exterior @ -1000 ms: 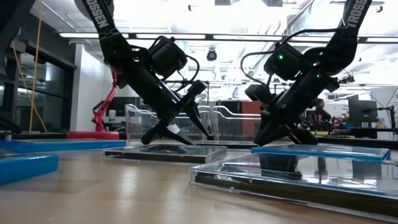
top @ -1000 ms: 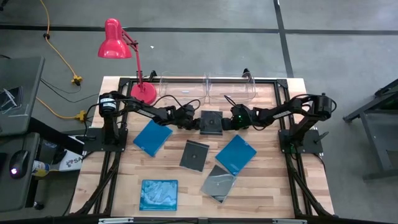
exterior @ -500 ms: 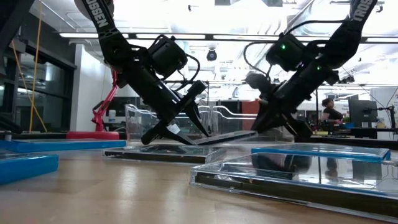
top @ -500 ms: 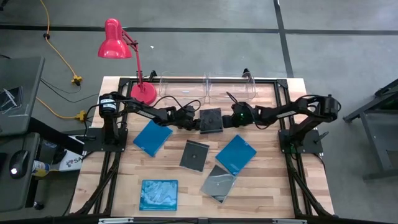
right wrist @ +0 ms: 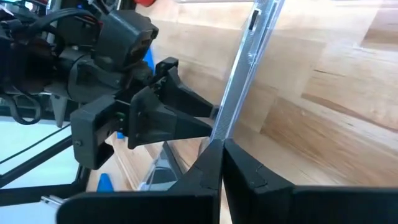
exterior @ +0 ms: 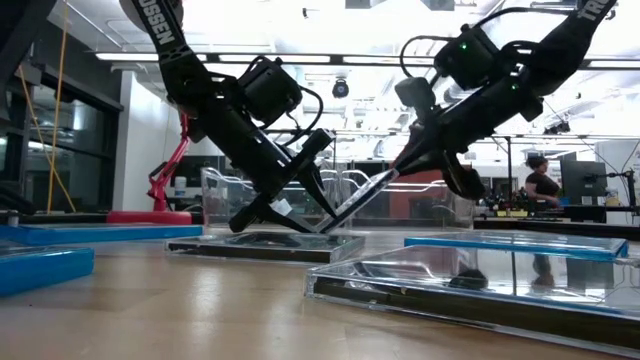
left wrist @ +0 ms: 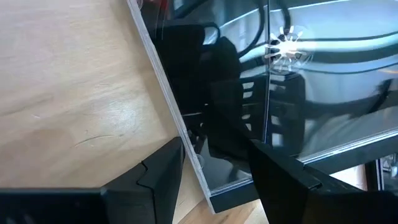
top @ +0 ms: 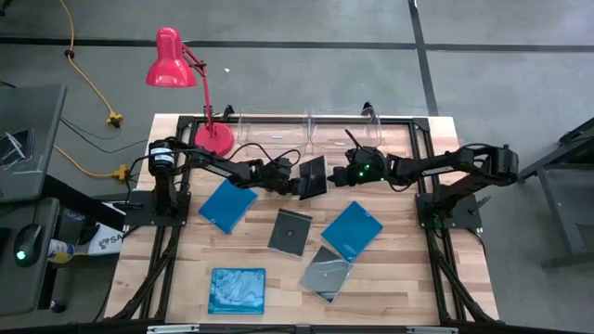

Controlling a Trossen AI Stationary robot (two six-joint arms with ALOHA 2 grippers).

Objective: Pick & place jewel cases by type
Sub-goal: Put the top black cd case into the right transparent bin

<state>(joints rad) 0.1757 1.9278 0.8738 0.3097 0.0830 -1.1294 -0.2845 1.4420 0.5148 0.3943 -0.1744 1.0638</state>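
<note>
Fingers of my right hand (top: 332, 175) are pressed shut against the dark jewel case (top: 313, 176), tilting it up off the tabletop (top: 390, 269). My left hand (top: 295, 183) stands apart at its lower edge.

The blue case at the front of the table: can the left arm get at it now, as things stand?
Probably not right away. The blue case lies bare, nothing over it, but the left tool is open at the tilted dark case, which the right tool props up with shut, empty fingers.
</note>
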